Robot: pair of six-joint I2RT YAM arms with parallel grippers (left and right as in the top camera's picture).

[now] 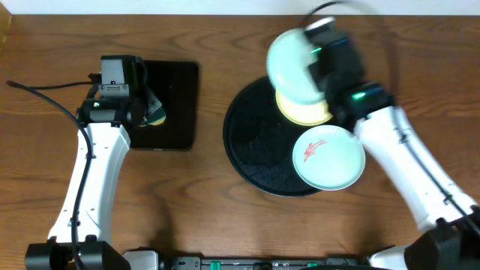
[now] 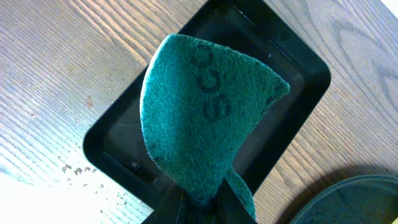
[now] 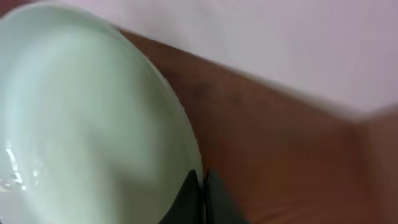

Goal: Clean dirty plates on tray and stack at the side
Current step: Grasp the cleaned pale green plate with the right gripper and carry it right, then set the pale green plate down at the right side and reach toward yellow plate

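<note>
Above wooden table (image 1: 217, 225), mint plate (image 1: 291, 66) in right tool (image 3: 201, 182)

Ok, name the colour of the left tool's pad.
The pad is dark green; left wrist view shows it best.

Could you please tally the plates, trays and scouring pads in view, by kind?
Plates: 3 (held mint plate, yellow plate, smeared mint plate)
Trays: 2 (round tray, rectangular tray)
Scouring pads: 1 (green scouring pad)
Total: 6
</note>
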